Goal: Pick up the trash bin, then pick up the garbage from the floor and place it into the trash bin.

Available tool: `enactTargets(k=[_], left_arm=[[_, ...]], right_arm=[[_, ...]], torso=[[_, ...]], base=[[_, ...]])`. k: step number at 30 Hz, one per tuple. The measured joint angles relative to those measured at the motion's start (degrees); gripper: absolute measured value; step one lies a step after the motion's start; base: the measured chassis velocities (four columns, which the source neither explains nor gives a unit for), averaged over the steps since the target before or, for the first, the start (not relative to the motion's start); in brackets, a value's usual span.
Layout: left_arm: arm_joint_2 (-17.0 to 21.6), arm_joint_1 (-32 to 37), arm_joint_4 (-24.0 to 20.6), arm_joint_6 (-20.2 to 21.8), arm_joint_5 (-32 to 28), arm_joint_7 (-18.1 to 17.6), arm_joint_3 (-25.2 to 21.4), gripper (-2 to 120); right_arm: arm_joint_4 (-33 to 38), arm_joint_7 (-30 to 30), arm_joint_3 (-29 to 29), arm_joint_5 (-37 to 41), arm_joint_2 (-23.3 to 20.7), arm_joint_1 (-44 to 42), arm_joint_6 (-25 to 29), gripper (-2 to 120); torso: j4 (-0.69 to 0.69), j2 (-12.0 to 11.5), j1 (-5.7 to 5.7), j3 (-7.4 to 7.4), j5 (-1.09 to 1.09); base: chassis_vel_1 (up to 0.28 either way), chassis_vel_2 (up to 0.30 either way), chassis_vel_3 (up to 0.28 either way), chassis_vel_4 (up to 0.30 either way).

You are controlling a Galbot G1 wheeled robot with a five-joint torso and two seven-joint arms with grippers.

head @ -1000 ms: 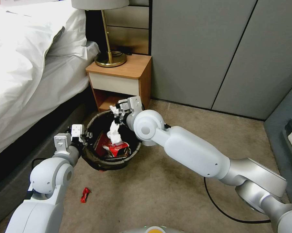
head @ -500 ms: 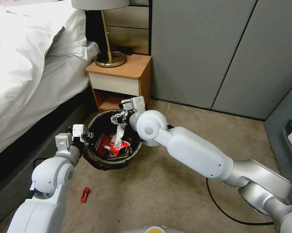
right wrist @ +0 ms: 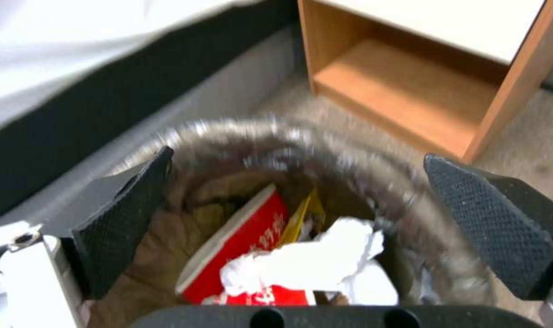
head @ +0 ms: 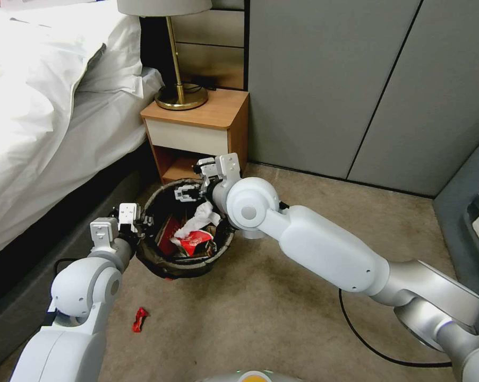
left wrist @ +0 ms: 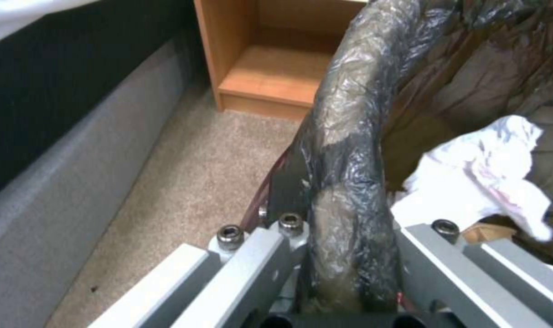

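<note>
The trash bin point(head: 162, 267), lined with a dark bag, is held just off the carpet beside the bed. My left gripper point(head: 137, 221) is shut on its near-left rim; the left wrist view shows the fingers point(left wrist: 258, 255) clamping the bag-covered rim point(left wrist: 349, 150). My right gripper point(head: 189, 192) hovers open above the bin's far side, its black pads point(right wrist: 124, 218) spread wide with nothing between them. A white tissue point(head: 203, 216) lies in the bin on red-and-white wrappers point(head: 194, 243); the right wrist view shows the tissue point(right wrist: 312, 264) and a red packet point(right wrist: 240, 241). One red wrapper point(head: 139, 319) lies on the floor point(head: 261, 318).
A wooden nightstand point(head: 197, 132) with a brass lamp point(head: 180, 95) stands right behind the bin. The bed point(head: 37, 132) runs along the left. Grey cabinet doors point(head: 356, 79) close off the back. A black cable point(head: 367, 345) hangs from my right arm.
My right gripper opened and let go of the white tissue, which dropped into the bin. The gripper drew slightly up and away. My left gripper kept its hold on the rim.
</note>
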Motion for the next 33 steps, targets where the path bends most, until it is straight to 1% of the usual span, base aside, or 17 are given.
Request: enactTargets(k=[6,8,9,10,11,13,16,17,19,20,24,25,27,29,30,31,33], left_arm=[[0.28,0.03,-0.97,0.0,-0.32,-0.14,-0.02,1],[0.47,0.01,-1.47,0.0,-0.72,-0.28,-0.1,1],[0.47,0.01,-1.47,0.0,-0.72,-0.28,-0.1,1],[0.52,0.01,-1.63,0.0,-0.78,-0.3,-0.15,1],[0.64,0.1,-1.97,0.0,-0.83,-0.45,-0.29,1],[0.64,0.14,-2.08,0.0,-0.84,-0.51,-0.3,1],[0.24,0.42,-2.66,0.0,-0.9,-0.65,-0.32,1],[0.24,0.42,-2.66,0.0,-0.9,-0.65,-0.32,1],[0.15,0.53,-2.94,0.0,-0.8,-0.76,-0.24,1],[0.09,0.56,-3.12,0.0,-0.78,-0.8,-0.23,1],[0.02,0.61,-3.29,0.0,-0.72,-0.8,-0.22,1],[-0.18,0.73,-3.46,0.0,-0.46,-0.9,-0.21,1],[-0.27,0.84,-3.52,0.0,-0.24,-0.96,-0.19,1],[-0.62,1.23,-3.56,0.0,0.44,-0.99,-0.06,1],[-0.62,1.23,-3.56,0.0,0.44,-0.99,-0.06,1],[-0.82,1.53,-3.56,0.0,0.83,-0.99,0.08,1],[-1.01,1.9,-3.56,-0.08,0.94,-1.0,0.29,1]], right_arm=[[3.41,-1.35,5.5,-0.96,-4.4,1.74,0.44,100],[4.64,-3.5,9.41,-3.55,-8.59,1.93,1.42,100],[4.64,-3.5,9.41,-3.55,-8.59,1.93,1.42,100],[5.07,-5.15,11.18,-6.0,-10.66,1.67,2.24,100],[5.92,-9.12,14.38,-12.86,-15.08,0.28,5.09,100],[6.11,-9.96,15.0,-14.64,-15.98,-0.23,5.97,100],[8.29,-15.4,23.27,-28.64,-21.87,-9.07,12.4,100],[8.29,-15.4,23.27,-28.64,-21.87,-9.07,12.4,100],[9.74,-16.8,30.23,-34.12,-23.19,-15.8,13.9,100],[10.06,-18.11,35.1,-38.85,-23.34,-20.22,15.73,100],[10.07,-20.38,40.53,-44.33,-22.98,-26.1,18.43,100],[9.67,-23.64,46.16,-49.72,-21.88,-32.67,21.67,100],[9.42,-25.29,48.31,-51.95,-21.25,-35.08,23.13,100],[8.6,-30.5,55.3,-61.45,-17.6,-43.5,29.11,100],[8.6,-30.5,55.3,-61.45,-17.6,-43.5,29.11,100],[8.67,-32.61,58.9,-67.42,-13.21,-49.21,32.75,100],[9.56,-33.68,61.51,-70.91,-6.66,-55.27,35.86,100]], torso=[[0.0,0.0,0.0,0.0,0.0],[0.0,0.0,0.0,0.0,0.01],[0.0,0.0,0.0,0.0,0.01],[0.0,0.0,0.0,0.0,0.01],[-0.02,0.0,0.0,0.0,0.02],[-0.01,0.0,0.0,0.0,0.01],[-0.02,0.0,-0.01,0.0,0.02],[-0.02,0.0,-0.01,0.0,0.02],[0.0,0.0,0.0,0.0,0.03],[-0.01,0.0,-0.01,0.0,-0.02],[0.0,0.0,0.0,0.0,-0.02],[-0.04,0.0,-0.01,0.0,0.06],[-0.03,0.01,0.0,0.0,0.05],[-0.04,0.01,-0.01,0.0,0.0],[-0.04,0.01,-0.01,0.0,0.0],[-0.02,0.01,-0.01,-0.01,-0.01],[0.0,0.01,-0.01,-0.01,0.0]], base=[[0.0,0.0,0.0,0.0],[0.0,0.0,0.0,0.0],[0.0,0.0,0.0,0.0],[0.0,0.0,0.0,0.0],[0.0,0.0,0.0,0.0],[0.0,0.0,0.0,0.0],[0.0,0.0,0.0,0.0],[0.0,0.0,0.0,0.0],[0.0,0.0,0.0,0.0],[0.0,0.0,0.0,0.0],[0.0,0.0,0.0,0.0],[0.0,0.0,0.0,0.0],[0.0,0.0,0.0,0.0],[0.0,0.0,0.0,0.0],[0.0,0.0,0.0,0.0],[0.0,0.0,0.0,0.0],[0.0,0.0,0.0,0.0]])
